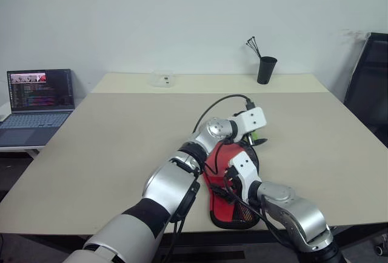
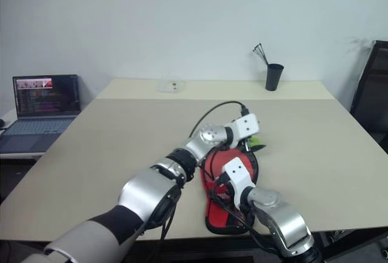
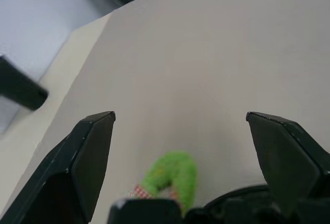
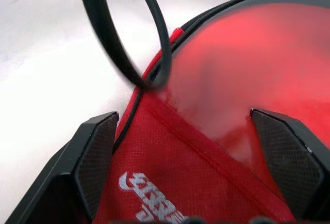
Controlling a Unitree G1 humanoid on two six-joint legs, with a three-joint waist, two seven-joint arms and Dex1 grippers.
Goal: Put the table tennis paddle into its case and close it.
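Red case [image 1: 229,205] lying flat on the beige table [image 1: 121,142], near the front edge, red logo side up with the mesh bit at the near end. Paddle's [image 4: 242,69] red rubber face showing through the clear window of the case's round end, black zip edge curving round it; handle not visible, so can't tell how deep it sits. Can't tell whether the zip is fully closed.

Left gripper [image 3: 180,131] hovering just past the far end of the case, fingers spread wide with nothing between them but bare tabletop. Fuzzy green thing [image 3: 172,175] sitting on the table right below that gripper, just beside the case's far rim.

Right gripper [image 4: 193,131] parked low over the middle of the case, pincer wide apart too, not clamped on anything, white logo just under it. Black cable [image 4: 111,38] looping across in front.

Further off from the case: black cup [image 1: 266,69] with sticks at the back of the table, clear little box [image 1: 162,79] back there too, laptop [image 1: 37,104] off to the left side.
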